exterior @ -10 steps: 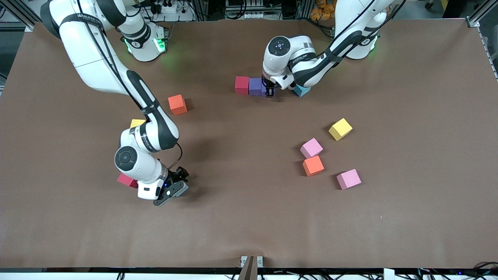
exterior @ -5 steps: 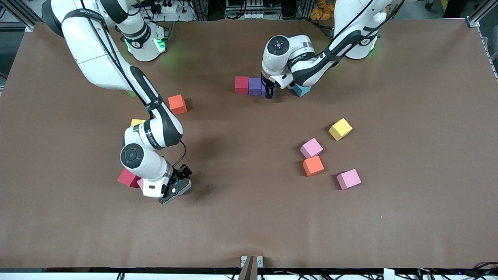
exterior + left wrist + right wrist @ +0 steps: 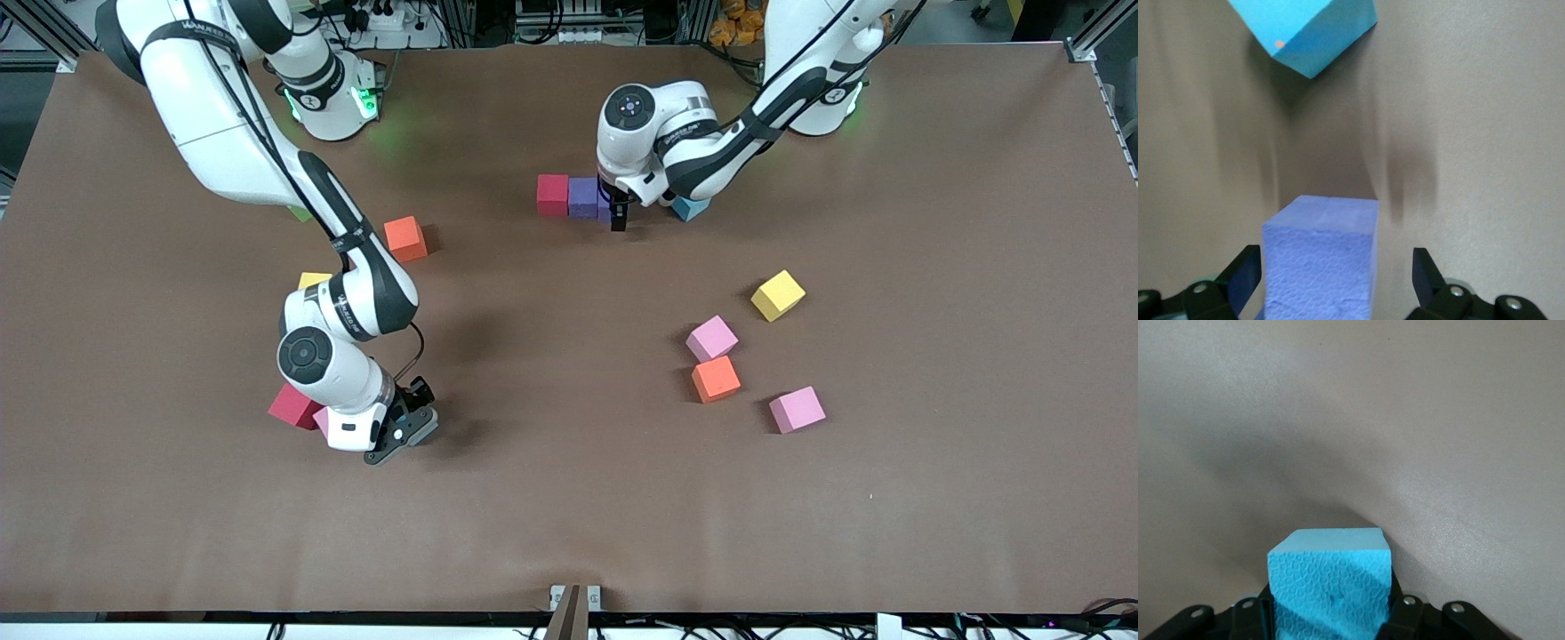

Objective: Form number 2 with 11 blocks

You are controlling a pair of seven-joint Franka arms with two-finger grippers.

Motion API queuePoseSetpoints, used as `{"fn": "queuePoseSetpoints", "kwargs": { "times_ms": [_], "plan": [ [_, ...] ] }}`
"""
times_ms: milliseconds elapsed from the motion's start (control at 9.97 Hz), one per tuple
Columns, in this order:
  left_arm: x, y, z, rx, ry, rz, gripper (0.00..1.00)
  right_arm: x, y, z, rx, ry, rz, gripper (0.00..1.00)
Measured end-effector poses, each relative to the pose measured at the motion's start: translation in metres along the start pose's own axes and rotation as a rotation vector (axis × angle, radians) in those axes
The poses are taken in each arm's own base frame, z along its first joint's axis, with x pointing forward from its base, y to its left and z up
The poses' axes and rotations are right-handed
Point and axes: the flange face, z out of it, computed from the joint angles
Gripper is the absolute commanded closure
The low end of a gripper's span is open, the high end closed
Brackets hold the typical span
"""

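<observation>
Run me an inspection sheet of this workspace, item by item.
Surface: brown table, flat.
Job's things: red foam cube, purple foam cube and end purple cube in a row; light blue foam cube beside them; yellow foam cube and others scattered.
Clutter: green cube, mostly hidden by the right arm.
Grippers: left pincer open around the end purple cube; right pincer shut on second light blue cube.
Cables: black wrist cable on the right arm.
Surroundings: metal frame.

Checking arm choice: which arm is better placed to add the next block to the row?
Left. The right gripper is shut on a light blue block; the left gripper stands open around the purple block.
</observation>
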Motion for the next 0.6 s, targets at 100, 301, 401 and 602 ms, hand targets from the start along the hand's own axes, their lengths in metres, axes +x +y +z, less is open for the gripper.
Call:
{"fn": "queuePoseSetpoints", "kwargs": {
  "times_ms": [100, 301, 401, 602],
  "plan": [
    [-0.004, -0.007, -0.004, 0.002, 0.005, 0.016, 0.0, 0.001, -0.002, -0.003, 0.0, -0.008, -0.007, 0.69],
    [-0.007, -0.016, -0.02, 0.008, 0.015, 0.041, 0.0, 0.008, -0.011, -0.025, 0.009, -0.046, -0.011, 0.69],
    [-0.006, -0.018, -0.032, 0.014, 0.02, 0.055, 0.0, 0.01, -0.012, -0.036, 0.011, -0.058, -0.002, 0.69],
    [0.005, -0.007, -0.059, 0.012, 0.035, 0.089, 0.0, 0.018, -0.022, -0.055, 0.006, -0.047, 0.006, 0.69]
  ]
}}
